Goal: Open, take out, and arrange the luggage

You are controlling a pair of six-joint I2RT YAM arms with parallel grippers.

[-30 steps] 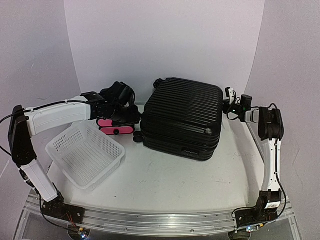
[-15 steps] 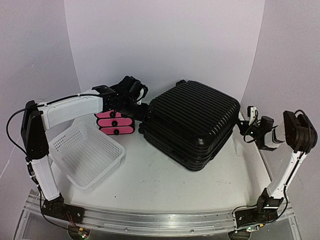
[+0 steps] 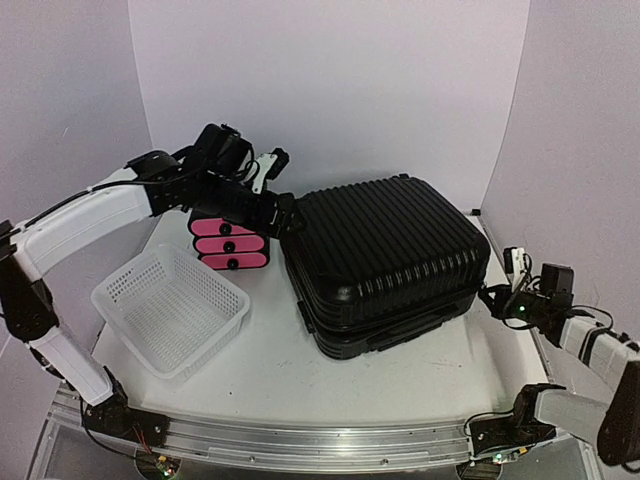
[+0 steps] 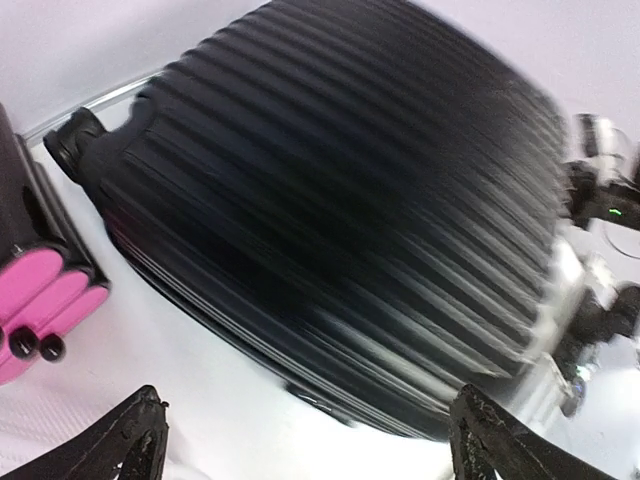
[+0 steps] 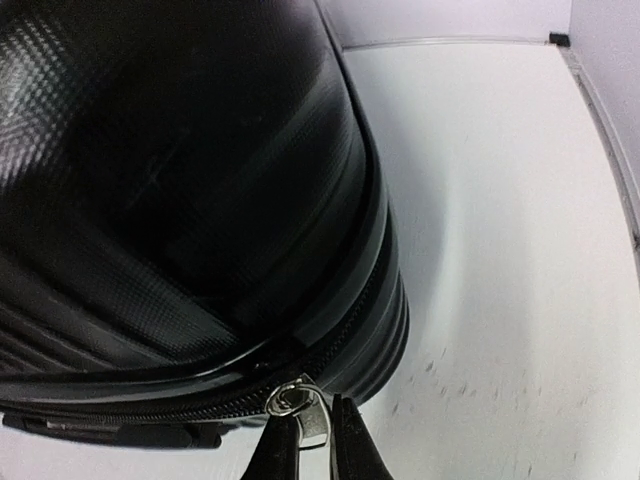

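Observation:
The luggage (image 3: 385, 260), a large black ribbed hard-shell suitcase, lies flat and closed in the middle of the table, turned at an angle. My left gripper (image 3: 272, 190) hovers open by its back left corner. In the left wrist view the luggage (image 4: 340, 200) is blurred beyond the gripper (image 4: 305, 420), whose wide-spread fingers hold nothing. My right gripper (image 3: 492, 296) sits low at the luggage's near right corner. In the right wrist view the right gripper (image 5: 315, 445) is shut on the silver zipper pull (image 5: 312, 418) of the luggage (image 5: 170, 200).
A small black box with pink drawers (image 3: 228, 240) stands just left of the luggage, under my left arm; it also shows as pink drawers (image 4: 40, 300). A white mesh basket (image 3: 170, 305) sits at the front left. The raised table rim (image 3: 505, 250) runs along the right.
The luggage has swung round and slid toward the front right. My right gripper drew back to the near right, still on the zipper pull. My left gripper opened wide and lifted.

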